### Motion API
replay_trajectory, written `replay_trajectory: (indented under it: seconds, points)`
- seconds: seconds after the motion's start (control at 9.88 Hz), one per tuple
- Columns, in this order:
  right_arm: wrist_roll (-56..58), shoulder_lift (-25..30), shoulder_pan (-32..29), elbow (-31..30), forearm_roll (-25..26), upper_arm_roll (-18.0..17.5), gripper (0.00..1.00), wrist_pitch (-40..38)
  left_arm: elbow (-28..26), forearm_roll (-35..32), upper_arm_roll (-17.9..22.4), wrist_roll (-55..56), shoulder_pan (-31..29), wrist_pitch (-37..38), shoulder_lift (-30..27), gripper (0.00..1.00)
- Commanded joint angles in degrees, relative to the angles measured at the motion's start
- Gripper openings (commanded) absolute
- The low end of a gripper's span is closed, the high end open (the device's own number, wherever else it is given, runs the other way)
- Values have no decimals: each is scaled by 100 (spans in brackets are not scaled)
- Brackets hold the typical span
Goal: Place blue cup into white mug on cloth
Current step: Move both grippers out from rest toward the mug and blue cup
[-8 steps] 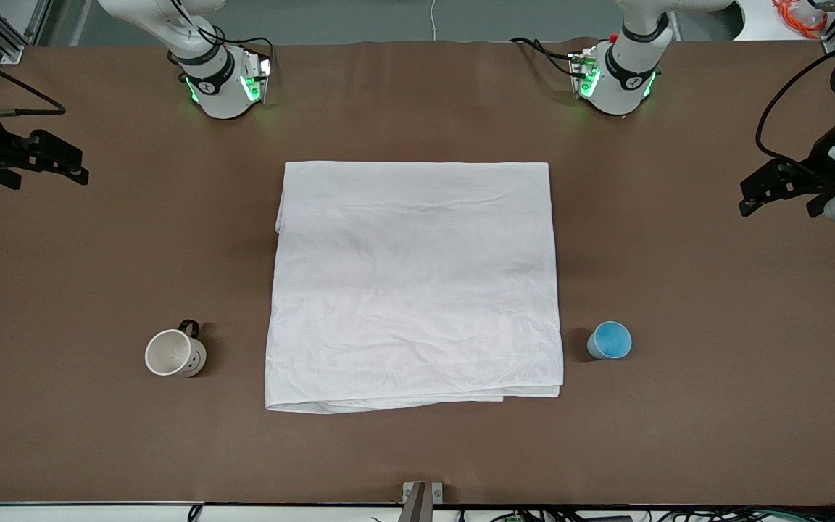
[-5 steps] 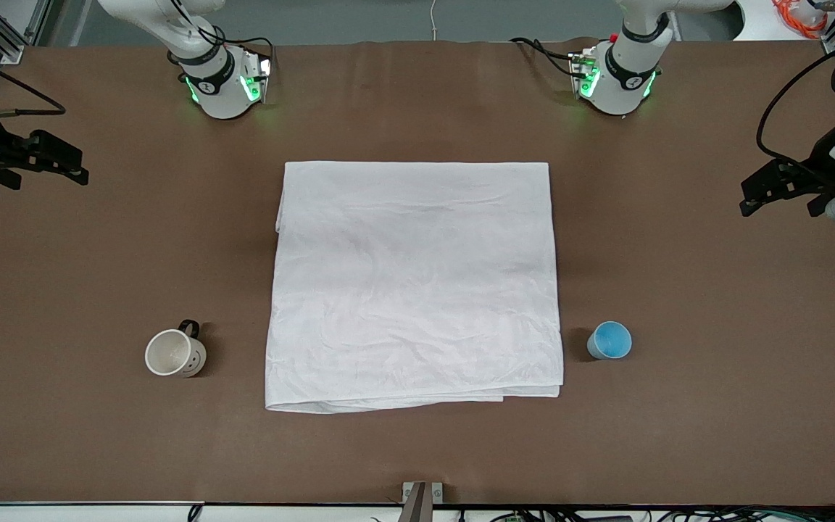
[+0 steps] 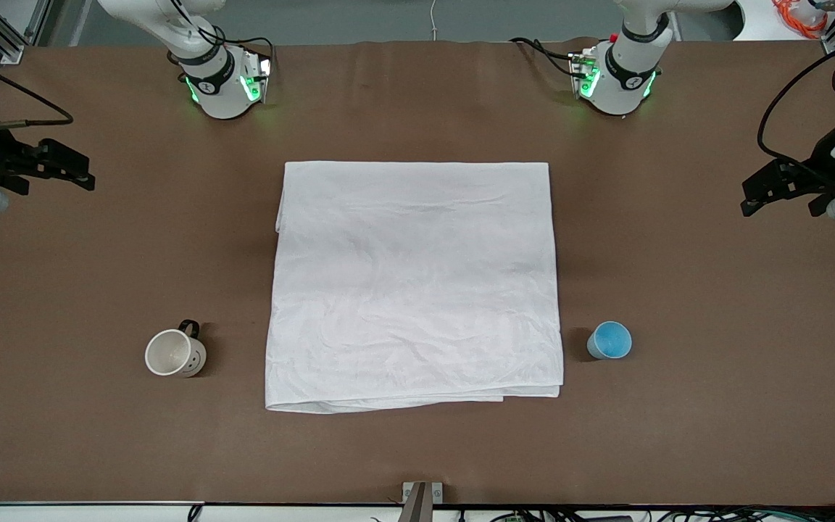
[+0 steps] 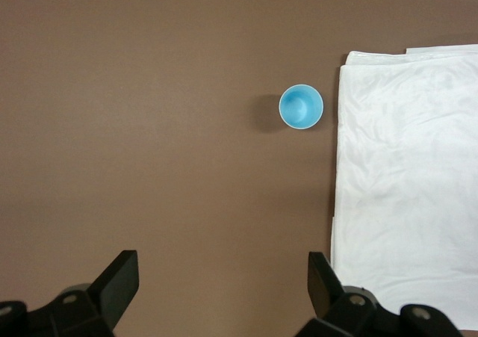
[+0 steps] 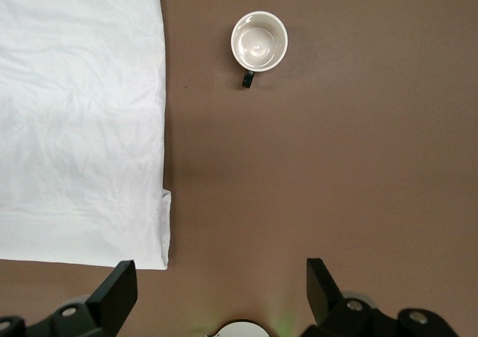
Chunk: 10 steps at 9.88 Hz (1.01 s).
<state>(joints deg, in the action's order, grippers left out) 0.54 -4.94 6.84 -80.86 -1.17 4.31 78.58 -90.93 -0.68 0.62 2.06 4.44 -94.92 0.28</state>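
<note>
Black tools (image 3: 751, 197) (image 3: 77, 172) open, hanging high.

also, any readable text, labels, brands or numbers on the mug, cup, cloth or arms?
None readable.
white mug: small dark dots on its side, no lettering.
blue cup: plain.
cloth: plain.
Arm bases: a small dark emblem on each collar, too small to read.
</note>
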Motion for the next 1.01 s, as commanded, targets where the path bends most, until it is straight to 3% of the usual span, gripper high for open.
replay_trajectory:
  seconds: [0.0,0.3,0.71,0.91]
  points:
    - [-80,482,2,-856,-32,-17,100,505,146,-90,-36,22,4,149,51,100]
    - [-71,1126,115,-2421,-50,-35,100,1639,146,-81,-53,58,39,158,34,100]
    - [-1,1074,266,-3539,-50,-26,99,2939,146,-37,-53,-81,57,158,339,100]
    - [16,681,239,-3708,-50,-18,99,3345,146,-90,-141,-188,136,131,472,100]
